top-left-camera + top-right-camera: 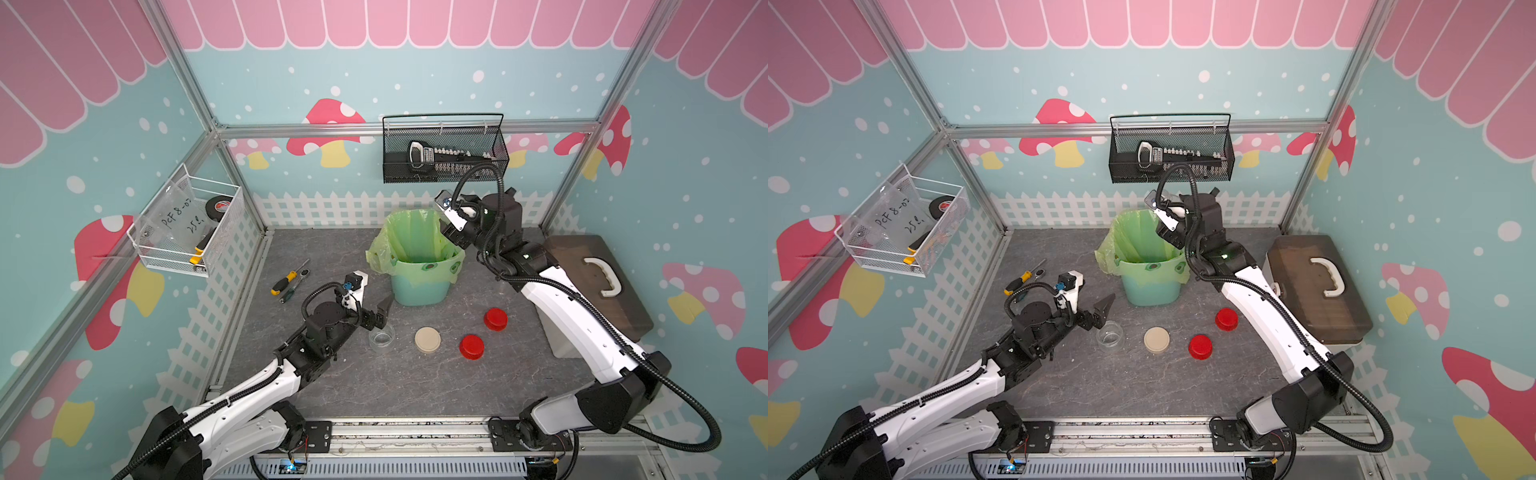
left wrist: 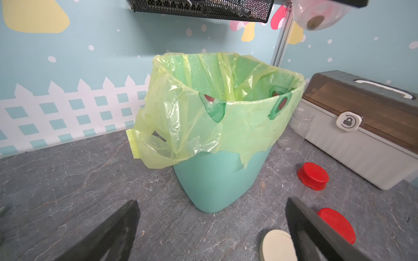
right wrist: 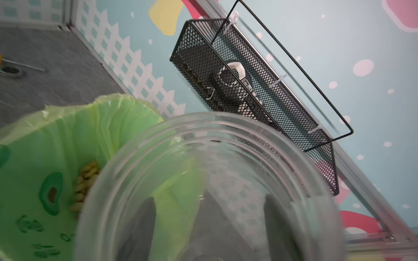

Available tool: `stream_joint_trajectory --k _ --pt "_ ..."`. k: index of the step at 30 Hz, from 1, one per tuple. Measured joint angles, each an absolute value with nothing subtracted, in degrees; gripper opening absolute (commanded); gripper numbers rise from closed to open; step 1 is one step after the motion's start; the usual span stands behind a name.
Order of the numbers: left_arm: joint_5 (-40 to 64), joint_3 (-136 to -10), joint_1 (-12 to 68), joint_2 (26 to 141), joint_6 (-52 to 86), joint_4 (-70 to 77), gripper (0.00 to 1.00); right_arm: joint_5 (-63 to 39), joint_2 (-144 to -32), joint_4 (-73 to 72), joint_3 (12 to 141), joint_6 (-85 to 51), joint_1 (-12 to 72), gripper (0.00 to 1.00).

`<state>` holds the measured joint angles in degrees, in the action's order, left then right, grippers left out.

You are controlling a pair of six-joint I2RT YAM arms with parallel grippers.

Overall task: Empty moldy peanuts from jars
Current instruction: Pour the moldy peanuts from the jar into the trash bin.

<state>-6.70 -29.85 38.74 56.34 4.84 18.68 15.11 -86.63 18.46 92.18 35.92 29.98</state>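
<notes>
My right gripper (image 3: 209, 201) is shut on a clear jar (image 3: 203, 171), tilted over the teal bin (image 1: 417, 289) with a green bag (image 1: 409, 237). The jar looks empty in the right wrist view; in the left wrist view the jar (image 2: 316, 13) shows one brownish spot. Moldy peanuts (image 3: 87, 180) lie in the bag. My left gripper (image 1: 376, 316) hangs open well above the table, where a second open, empty jar (image 1: 382, 337) stands. A third clear jar (image 2: 296, 131) stands between bin and box. A beige lid (image 1: 427, 340) and two red lids (image 1: 471, 346) (image 1: 495, 319) lie on the table.
A brown-lidded box (image 1: 594, 286) with a white handle sits at the right. A yellow-handled screwdriver (image 1: 286, 280) lies left of the bin. A black mesh basket (image 1: 444, 149) hangs on the back wall and a white wire basket (image 1: 187, 224) on the left wall.
</notes>
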Motion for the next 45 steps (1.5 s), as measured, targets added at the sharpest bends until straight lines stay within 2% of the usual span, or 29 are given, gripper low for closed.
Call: stream_joint_trajectory --k 6,11,17,25,31,34,45 --pt "-6.7 -29.5 38.7 55.8 4.7 18.7 0.99 31.4 -93.7 15.5 92.6 59.4 33.8 0.25" --pt "-6.9 -29.5 38.7 55.5 4.6 18.7 0.99 39.2 -99.3 12.1 92.7 79.2 35.3 0.23" --pt "-6.9 -29.5 38.7 55.2 4.5 18.7 0.99 41.7 -100.1 5.0 89.8 97.7 35.4 0.23" --pt "-6.9 -29.5 38.7 55.2 4.5 18.7 0.99 40.0 -100.1 -1.2 89.5 110.2 35.4 0.23" --pt "-6.9 -29.5 38.7 55.2 4.5 18.7 0.99 38.0 -100.0 -2.5 89.7 109.0 35.4 0.23" --pt "-6.9 -29.5 38.7 55.2 4.5 18.7 0.99 36.5 -99.1 1.3 90.2 102.7 35.4 0.23" --pt "-6.8 -29.4 38.7 55.2 4.5 19.0 0.99 25.1 -83.9 13.0 90.5 59.8 34.9 0.26"
